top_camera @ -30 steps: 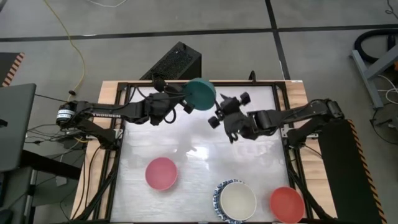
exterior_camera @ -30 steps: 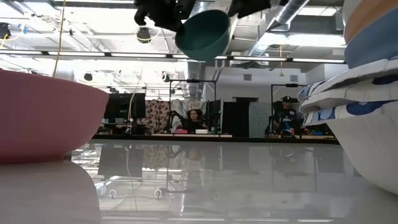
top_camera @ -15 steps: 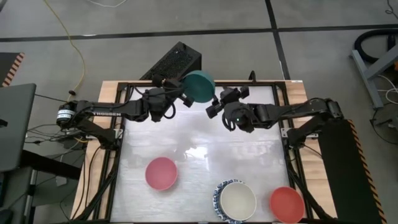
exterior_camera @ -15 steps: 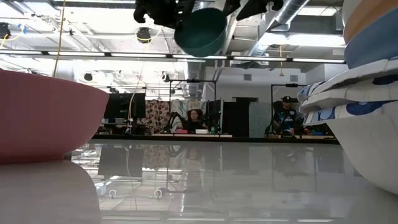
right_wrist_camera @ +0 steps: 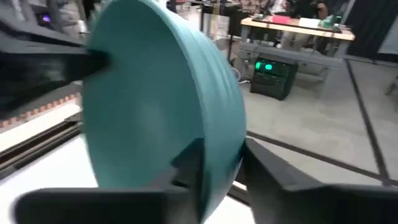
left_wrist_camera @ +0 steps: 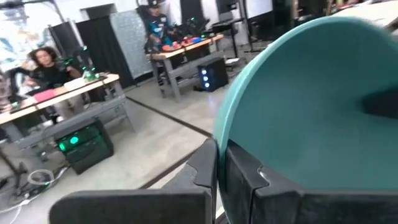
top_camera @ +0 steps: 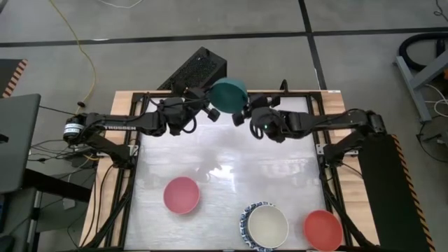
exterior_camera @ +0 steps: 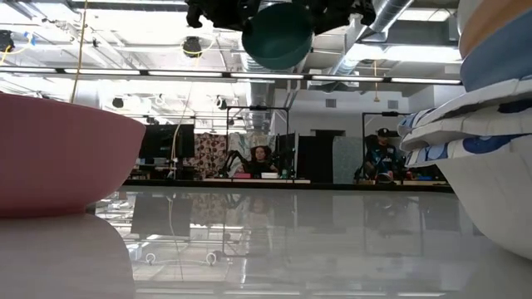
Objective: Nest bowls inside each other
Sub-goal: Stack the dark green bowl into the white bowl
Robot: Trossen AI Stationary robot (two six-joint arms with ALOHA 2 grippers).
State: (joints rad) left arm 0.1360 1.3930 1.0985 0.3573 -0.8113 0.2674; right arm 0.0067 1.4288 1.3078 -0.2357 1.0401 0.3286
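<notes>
The dark green bowl (top_camera: 229,94) hangs in the air above the far edge of the counter (top_camera: 224,161), at about twelve o'clock of the counter's middle in the high view, tipped on its side rather than upright. The left tool (top_camera: 208,106) pinches its rim from the nine o'clock side; the left wrist view shows the rim (left_wrist_camera: 219,130) caught between the two dark fingers (left_wrist_camera: 208,165), pressed together on it with the bowl's hollow facing the camera. The right tool (top_camera: 245,112) meets the same bowl from its three o'clock side; in the right wrist view its fingers (right_wrist_camera: 186,158) straddle the opposite rim, one on the inside and one on the outside, close against the wall of the bowl (right_wrist_camera: 186,93). In the low view the bowl (exterior_camera: 277,37) shows high up under both tools, well clear of the counter.

Well apart from it, toward the near edge, a pink bowl (top_camera: 181,194) stands upright at about seven o'clock. A white bowl with a blue-patterned rim (top_camera: 265,225), its inside cream-coloured, stands at about five o'clock, and a red bowl (top_camera: 323,229) sits just beside it at its three o'clock. In the room beyond, people (exterior_camera: 260,158) sit at desks.
</notes>
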